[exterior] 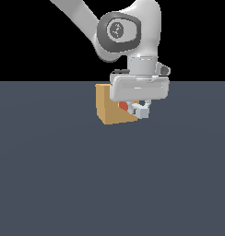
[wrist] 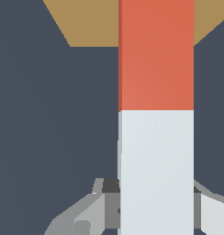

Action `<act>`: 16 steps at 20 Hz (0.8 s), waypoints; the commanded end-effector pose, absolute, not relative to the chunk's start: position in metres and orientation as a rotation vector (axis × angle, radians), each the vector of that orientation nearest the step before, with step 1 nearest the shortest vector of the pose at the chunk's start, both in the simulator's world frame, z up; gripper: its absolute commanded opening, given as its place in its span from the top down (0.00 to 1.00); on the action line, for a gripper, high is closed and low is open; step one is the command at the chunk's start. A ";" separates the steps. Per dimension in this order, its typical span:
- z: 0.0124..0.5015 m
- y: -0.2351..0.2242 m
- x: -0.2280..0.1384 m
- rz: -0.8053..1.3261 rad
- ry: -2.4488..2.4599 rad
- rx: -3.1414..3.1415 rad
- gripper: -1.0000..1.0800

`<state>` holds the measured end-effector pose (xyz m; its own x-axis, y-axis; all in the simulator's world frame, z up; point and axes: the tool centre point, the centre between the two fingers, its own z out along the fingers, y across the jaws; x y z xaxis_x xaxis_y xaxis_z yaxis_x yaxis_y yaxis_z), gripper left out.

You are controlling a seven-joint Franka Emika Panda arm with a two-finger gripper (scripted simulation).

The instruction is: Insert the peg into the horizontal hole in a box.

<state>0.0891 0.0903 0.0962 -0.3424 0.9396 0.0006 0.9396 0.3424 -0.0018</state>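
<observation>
The peg is a long bar, orange-red (wrist: 156, 59) at its far half and white (wrist: 156, 170) at its near half. My gripper (wrist: 156, 206) is shut on the white half, with grey fingers (wrist: 77, 218) showing on either side. The orange-red end points at the tan box (wrist: 86, 20) and overlaps its edge. In the exterior view my gripper (exterior: 138, 109) hangs at the right side of the box (exterior: 109, 110), with the peg's red end (exterior: 123, 105) against the box's face. The hole is hidden behind the peg.
The box stands on a flat dark grey-blue floor (exterior: 109, 184). The arm's white links (exterior: 128, 32) reach down from above the box.
</observation>
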 end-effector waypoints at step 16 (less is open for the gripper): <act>0.097 0.139 0.071 0.000 -2.574 -1.800 1.00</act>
<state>0.0757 0.1219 0.0957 -0.3364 0.9417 -0.0017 0.9417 0.3364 -0.0029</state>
